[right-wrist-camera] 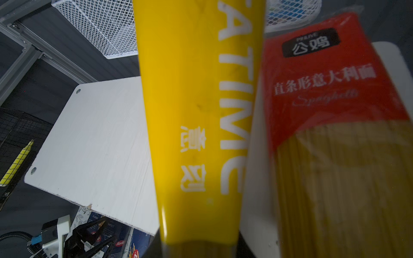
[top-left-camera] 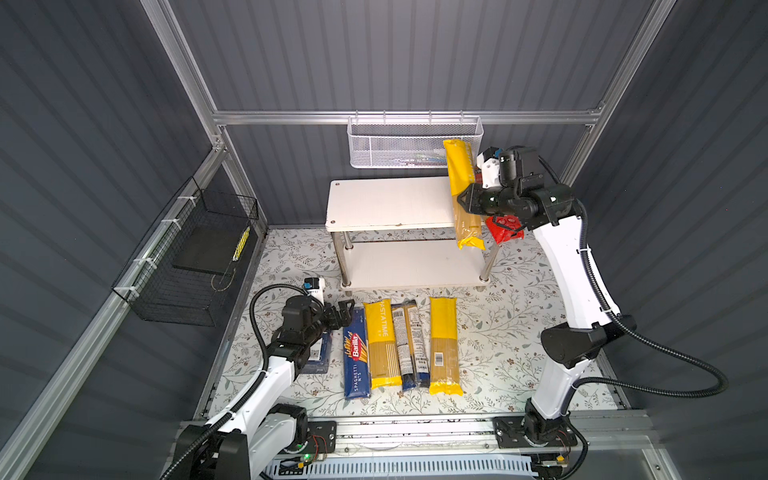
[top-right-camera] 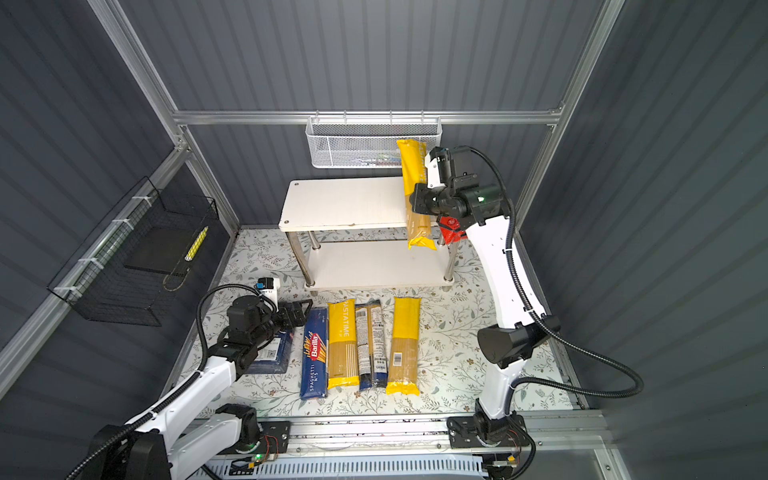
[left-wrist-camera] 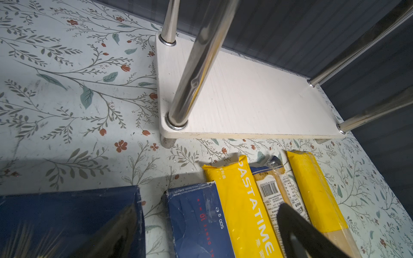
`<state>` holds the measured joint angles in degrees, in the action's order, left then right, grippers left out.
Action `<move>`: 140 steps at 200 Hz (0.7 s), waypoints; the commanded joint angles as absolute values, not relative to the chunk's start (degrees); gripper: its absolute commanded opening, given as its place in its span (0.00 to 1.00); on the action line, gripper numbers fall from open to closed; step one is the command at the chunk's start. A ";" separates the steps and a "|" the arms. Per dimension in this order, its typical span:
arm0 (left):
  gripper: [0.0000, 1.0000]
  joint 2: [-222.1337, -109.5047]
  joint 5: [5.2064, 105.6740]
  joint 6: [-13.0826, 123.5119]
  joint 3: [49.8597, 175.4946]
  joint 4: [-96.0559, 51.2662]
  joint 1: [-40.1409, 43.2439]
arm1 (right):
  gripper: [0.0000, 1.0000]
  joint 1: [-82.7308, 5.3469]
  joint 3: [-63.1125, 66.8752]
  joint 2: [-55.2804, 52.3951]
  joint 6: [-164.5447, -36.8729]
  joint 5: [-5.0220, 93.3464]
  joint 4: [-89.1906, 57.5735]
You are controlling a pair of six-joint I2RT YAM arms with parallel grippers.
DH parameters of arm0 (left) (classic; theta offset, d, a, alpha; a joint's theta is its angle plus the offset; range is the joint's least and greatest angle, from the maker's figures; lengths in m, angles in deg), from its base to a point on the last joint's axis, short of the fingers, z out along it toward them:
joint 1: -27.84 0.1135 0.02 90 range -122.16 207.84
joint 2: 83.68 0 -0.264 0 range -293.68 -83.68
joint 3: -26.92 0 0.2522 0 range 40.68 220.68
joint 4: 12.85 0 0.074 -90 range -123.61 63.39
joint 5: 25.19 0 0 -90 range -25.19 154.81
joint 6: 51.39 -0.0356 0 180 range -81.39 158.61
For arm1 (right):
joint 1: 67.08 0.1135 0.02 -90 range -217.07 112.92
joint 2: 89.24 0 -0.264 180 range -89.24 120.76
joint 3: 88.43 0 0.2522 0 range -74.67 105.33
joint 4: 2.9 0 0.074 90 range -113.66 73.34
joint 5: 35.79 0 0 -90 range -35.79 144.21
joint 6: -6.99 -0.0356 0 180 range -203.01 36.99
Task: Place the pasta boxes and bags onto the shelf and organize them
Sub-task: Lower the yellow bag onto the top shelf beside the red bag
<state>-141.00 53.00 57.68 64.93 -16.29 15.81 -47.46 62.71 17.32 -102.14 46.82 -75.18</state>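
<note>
Overhead stereo pair, wrist views near shelf

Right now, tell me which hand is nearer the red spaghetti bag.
Right. The right hand grips a yellow bag beside the red bag at the right end of the shelf; the left hand hovers by the wide blue box, far off.

- Top views: bright, sharp.
- Right wrist view: yellow bag, red bag blurred.
- Left wrist view: shelf leg glares.
</note>
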 commanded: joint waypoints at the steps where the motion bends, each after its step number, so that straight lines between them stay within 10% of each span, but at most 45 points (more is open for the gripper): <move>1: 0.99 -140.77 52.85 56.71 64.49 -16.51 15.47 | 0.32 -48.18 65.63 16.10 -101.90 46.19 -67.71; 140: 0.99 -141.44 52.52 56.90 64.49 -16.07 15.46 | 0.52 -47.01 58.14 6.97 -99.90 45.82 -70.27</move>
<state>-141.28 53.00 57.68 64.93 -16.29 15.81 -48.07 61.55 13.93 -101.71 45.35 -68.71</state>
